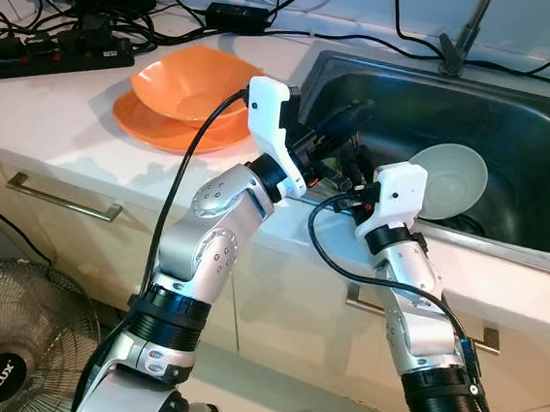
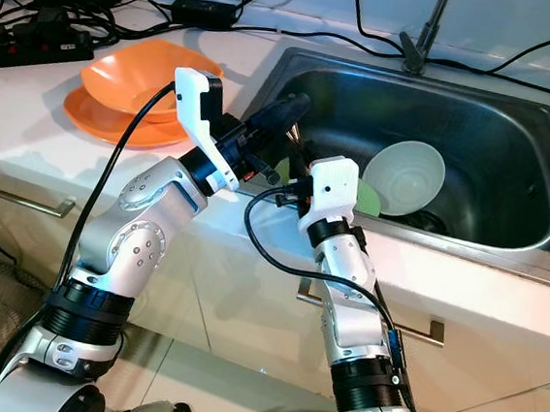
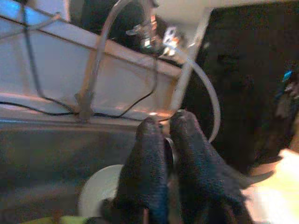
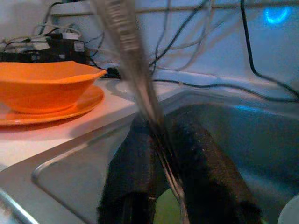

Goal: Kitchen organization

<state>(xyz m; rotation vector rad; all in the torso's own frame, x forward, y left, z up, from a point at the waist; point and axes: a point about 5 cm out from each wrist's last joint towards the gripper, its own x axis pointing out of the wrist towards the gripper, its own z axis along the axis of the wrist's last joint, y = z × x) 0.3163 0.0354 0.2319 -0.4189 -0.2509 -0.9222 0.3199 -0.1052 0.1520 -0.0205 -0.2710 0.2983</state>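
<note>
Closed tight, the right end effector (image 4: 161, 154) pinches a thin, shiny metal utensil handle (image 4: 126, 42) over the sink (image 1: 517, 122).

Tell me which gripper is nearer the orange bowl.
Left. The left gripper reaches over the sink's near-left corner, just beside the orange bowl. The right gripper sits farther along the sink's front edge, clamping a thin metal utensil.

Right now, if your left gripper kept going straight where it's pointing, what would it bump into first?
Probably the sink's far wall below the faucet. The left gripper points across the basin, above the white bowl; depth is unclear.
</note>
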